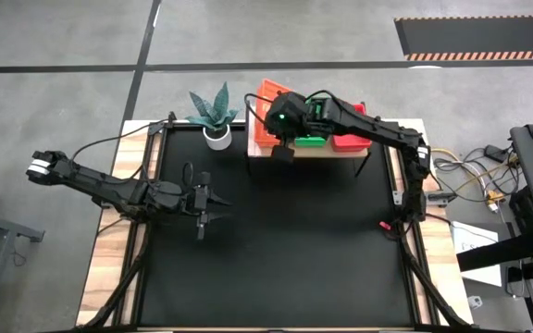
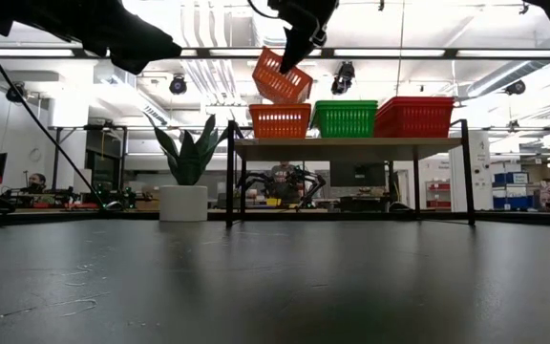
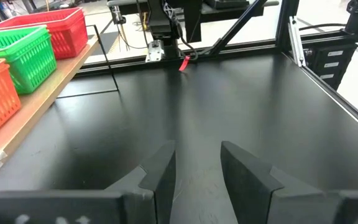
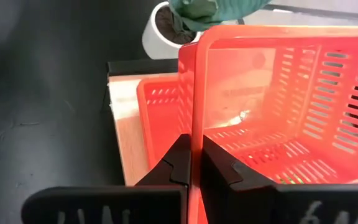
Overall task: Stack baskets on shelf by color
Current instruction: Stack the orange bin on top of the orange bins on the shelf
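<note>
Orange basket in right gripper

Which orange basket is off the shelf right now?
The tilted orange basket pinched in the right claw, hanging above the orange stack at the shelf's plant end.

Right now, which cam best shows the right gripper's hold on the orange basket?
Right wrist view: right gripper shut on the held orange basket's rim. Low view shows that basket tilted above the shelf stack. High view: arm hides it. Left wrist view: absent.

mat open btwn arms, plant (potted) crowds shelf left end
</note>
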